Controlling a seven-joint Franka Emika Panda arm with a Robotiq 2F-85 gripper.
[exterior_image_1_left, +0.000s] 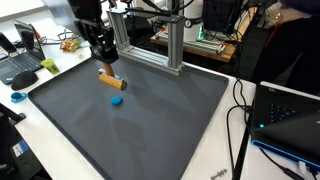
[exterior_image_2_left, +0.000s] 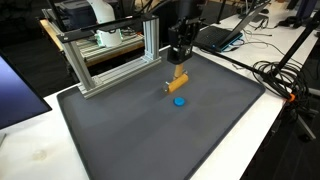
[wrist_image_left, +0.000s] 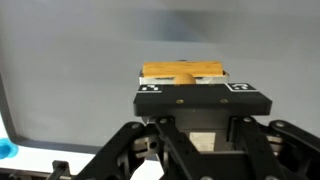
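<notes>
My gripper (exterior_image_1_left: 106, 68) is shut on a tan wooden tool (exterior_image_1_left: 109, 82), which hangs tilted well above the dark mat (exterior_image_1_left: 150, 120). In the exterior view from the opposite side the gripper (exterior_image_2_left: 179, 62) points down with the tool (exterior_image_2_left: 178, 80) at its fingertips. A small blue disc (exterior_image_1_left: 117, 99) lies on the mat below and to one side of the tool, also visible as the blue disc (exterior_image_2_left: 179, 100). In the wrist view the tool (wrist_image_left: 184, 71) shows beyond the gripper's black body, and the fingertips are hidden. Another blue object (wrist_image_left: 5, 150) peeks in at the left edge.
An aluminium frame (exterior_image_1_left: 150, 40) stands at the back of the mat, right behind the gripper; the same frame (exterior_image_2_left: 110, 55) shows from another side. Laptops (exterior_image_1_left: 290, 125) and cables (exterior_image_2_left: 285, 75) lie on the white table around the mat.
</notes>
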